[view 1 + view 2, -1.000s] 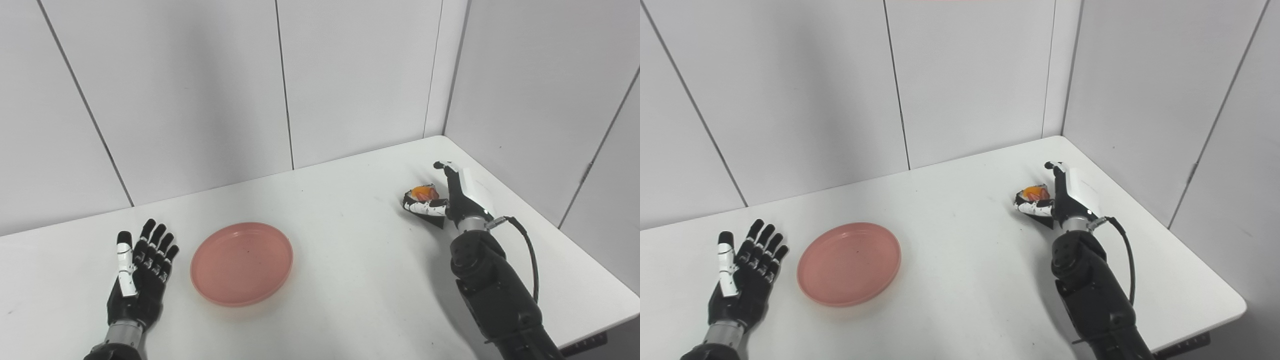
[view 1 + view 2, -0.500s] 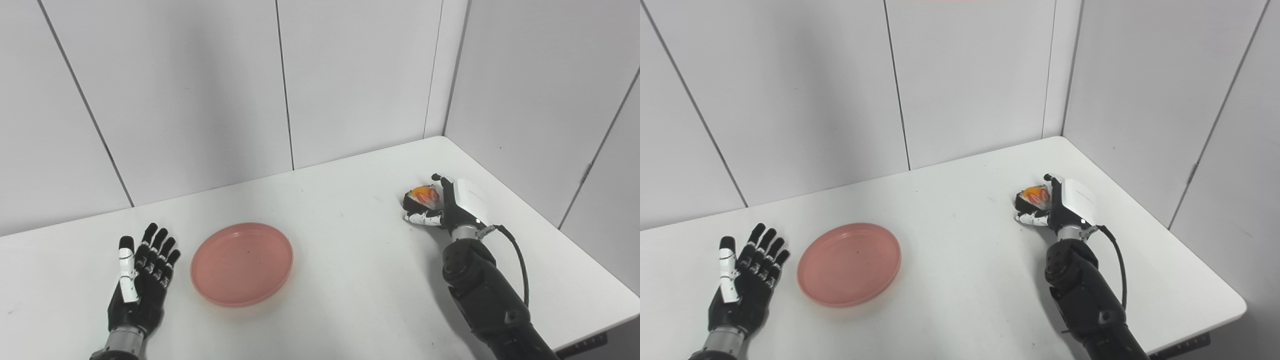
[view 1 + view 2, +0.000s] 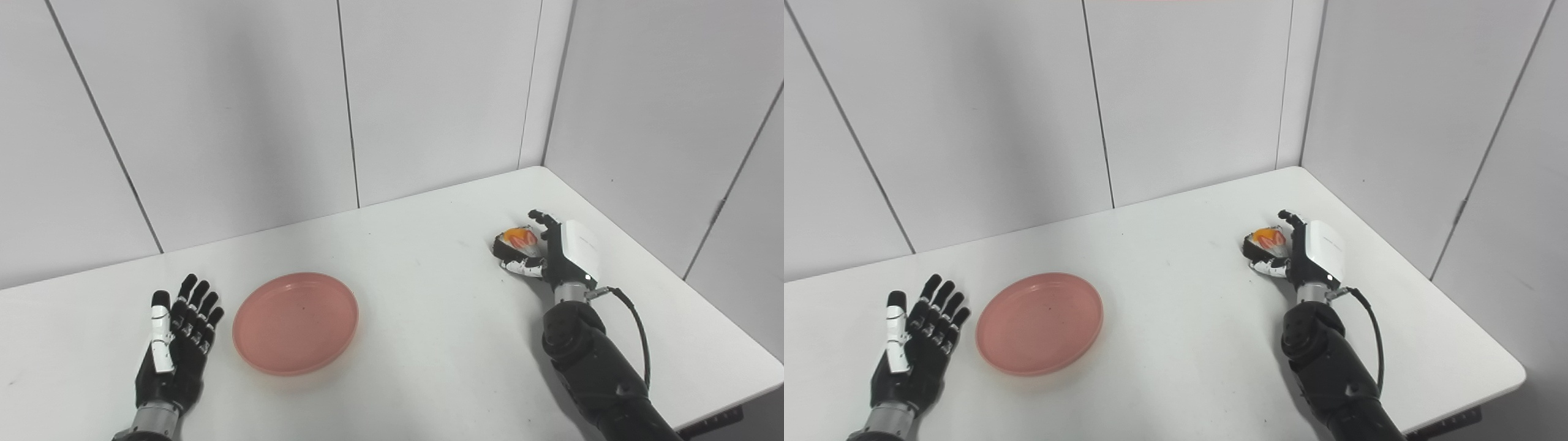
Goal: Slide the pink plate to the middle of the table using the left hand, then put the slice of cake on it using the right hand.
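The pink plate (image 3: 296,323) lies empty on the white table (image 3: 429,331), left of the middle. My left hand (image 3: 177,343) lies open and flat on the table just left of the plate, not touching it. The slice of cake (image 3: 517,240), dark with an orange and red top, is at the right side of the table. My right hand (image 3: 554,254) is open around it, with the thumb against its near side and the fingers reaching past its far side. In the right eye view the cake (image 3: 1268,239) sits low at the table surface inside the hand (image 3: 1304,254).
Grey wall panels close off the back and the right side, meeting at the corner (image 3: 542,165). The table's right edge (image 3: 704,294) runs close to the right of my right hand. A black cable (image 3: 637,324) loops off my right wrist.
My right hand has dropped lower around the cake, which stayed in place. My left hand has drawn back slightly toward me. The plate has not moved.
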